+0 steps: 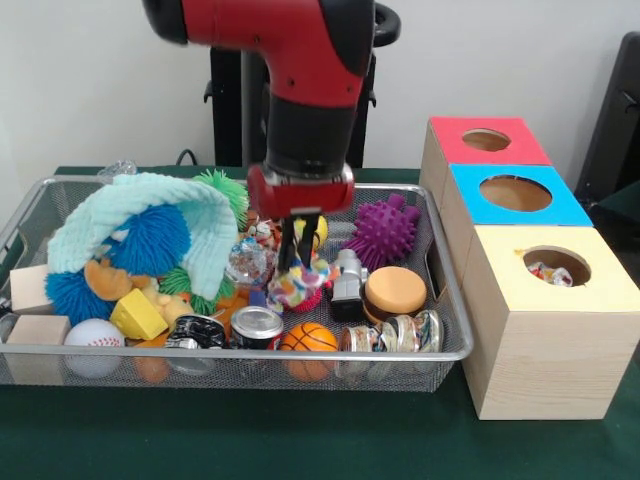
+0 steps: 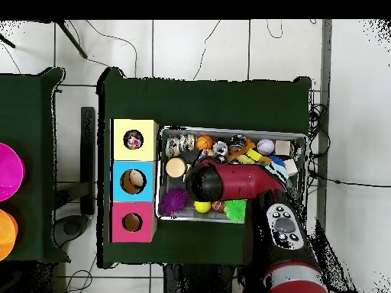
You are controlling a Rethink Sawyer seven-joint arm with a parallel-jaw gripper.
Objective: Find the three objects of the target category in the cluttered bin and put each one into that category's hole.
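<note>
The tool point(image 1: 300, 262) stood low in the middle of the wire bin point(image 1: 452, 352), fingers narrowed on a multicoloured frilly toy point(image 1: 303, 283); my worry was a snag, the frills dragging the neighbouring clear ball point(image 1: 246, 264) or small can point(image 1: 257, 326) up.

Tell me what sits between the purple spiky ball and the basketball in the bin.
In the front view, a grey-and-black toy lies between the purple spiky ball and the basketball.

My arm point(image 1: 300, 50) is glossy red with black joints; a black wrist collar meets a red block, and my gripper point(image 1: 297, 262) carries thin dark fingers point(image 1: 309, 235).
</note>
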